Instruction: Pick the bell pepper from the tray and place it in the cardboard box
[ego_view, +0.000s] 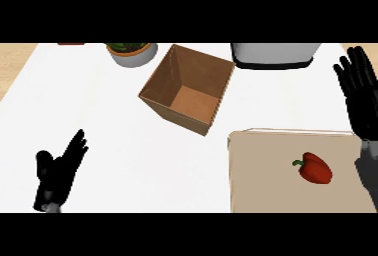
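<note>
We saw the right hand (362, 107) upright at the right edge, black fingers straight and released, holding nothing. Just below and to its left the bell pepper (315, 168) lay on the tray (262, 175): glossy red, lumpy, with a short green stem turned away from that hand. The tray was a flat, matte beige square with a thin raised rim. Further left of the right hand sat the cardboard box (166, 80), brown and plain-walled, open-topped and set at an angle, well apart from the pepper. Across the smooth white counter (111, 130), the left hand (57, 172) rested low, fingers straight, empty. Beyond the box stood a round grey plant pot (133, 55) and a pale rounded appliance (275, 52) with a dark base.
</note>
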